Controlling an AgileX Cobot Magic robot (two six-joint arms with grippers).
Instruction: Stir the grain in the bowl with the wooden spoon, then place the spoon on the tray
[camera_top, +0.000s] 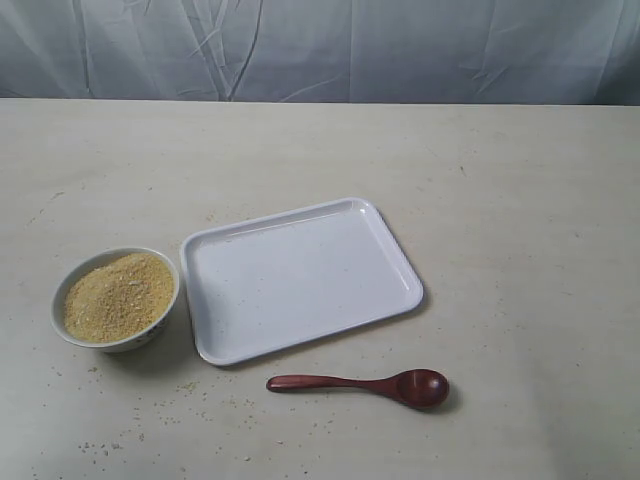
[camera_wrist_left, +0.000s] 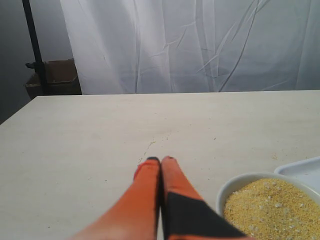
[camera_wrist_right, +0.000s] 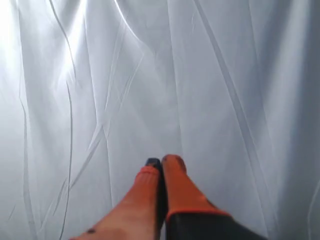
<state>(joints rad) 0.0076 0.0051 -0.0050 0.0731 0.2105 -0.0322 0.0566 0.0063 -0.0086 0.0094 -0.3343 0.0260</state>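
A small white bowl (camera_top: 115, 299) stands at the left of the table, filled with yellow-tan grain (camera_top: 118, 296). Right beside it lies the flat white tray (camera_top: 300, 277), nothing on it. The dark reddish-brown wooden spoon (camera_top: 365, 385) lies on the table in front of the tray, its oval bowl to the right. Neither arm shows in the exterior view. In the left wrist view my left gripper (camera_wrist_left: 160, 160) is shut and empty above the table, with the bowl (camera_wrist_left: 240, 184) and grain (camera_wrist_left: 275, 207) beside it. My right gripper (camera_wrist_right: 162, 161) is shut, facing only the curtain.
Loose grains (camera_top: 150, 420) are scattered on the table in front of the bowl. A white curtain (camera_top: 320, 45) hangs behind the table. In the left wrist view a cardboard box (camera_wrist_left: 55, 77) and a black pole (camera_wrist_left: 34, 45) stand beyond the far table edge.
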